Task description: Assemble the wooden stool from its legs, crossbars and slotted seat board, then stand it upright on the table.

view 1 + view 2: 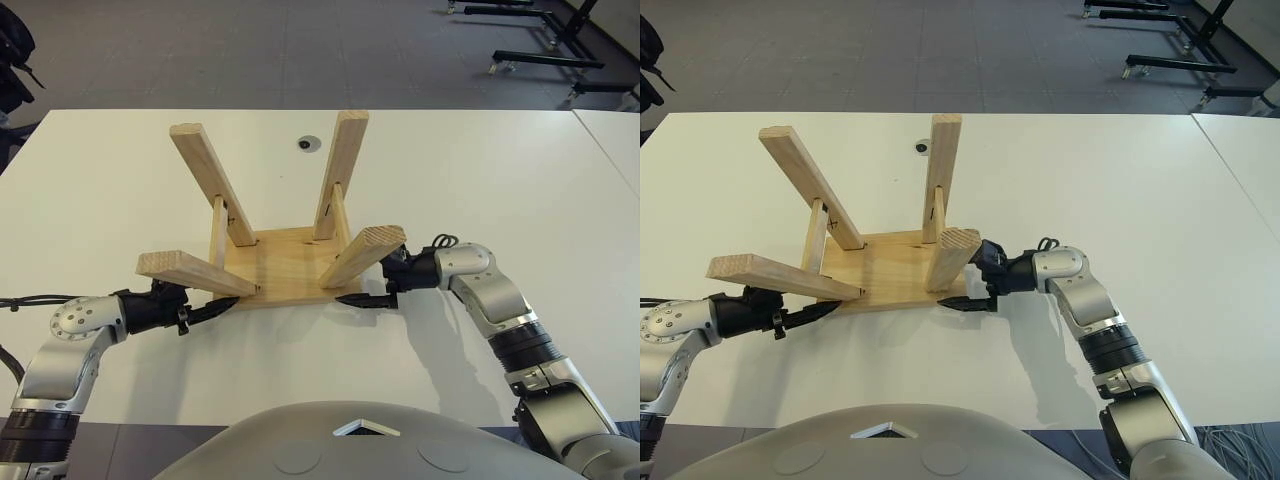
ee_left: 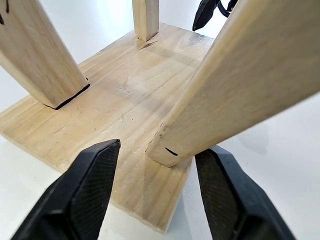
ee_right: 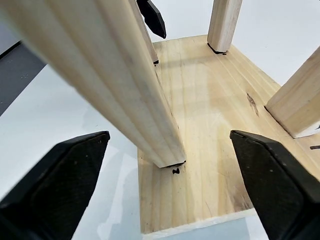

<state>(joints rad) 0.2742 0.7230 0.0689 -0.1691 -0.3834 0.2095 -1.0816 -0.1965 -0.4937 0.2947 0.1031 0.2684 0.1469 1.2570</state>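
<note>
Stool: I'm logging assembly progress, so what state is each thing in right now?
Stool, upside down, four legs pointing up.
Seat board, flat on the table.
Left hand, open, fingers either side of a near leg at its base.
Right hand, open, straddling the other near leg at its base.

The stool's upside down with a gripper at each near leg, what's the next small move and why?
Probably close both grippers. The stool sits seat board down with four legs slotted in; the left gripper stands open astride the near left leg, the right gripper open astride the near right leg. A firm hold seems needed before turning it upright.
</note>
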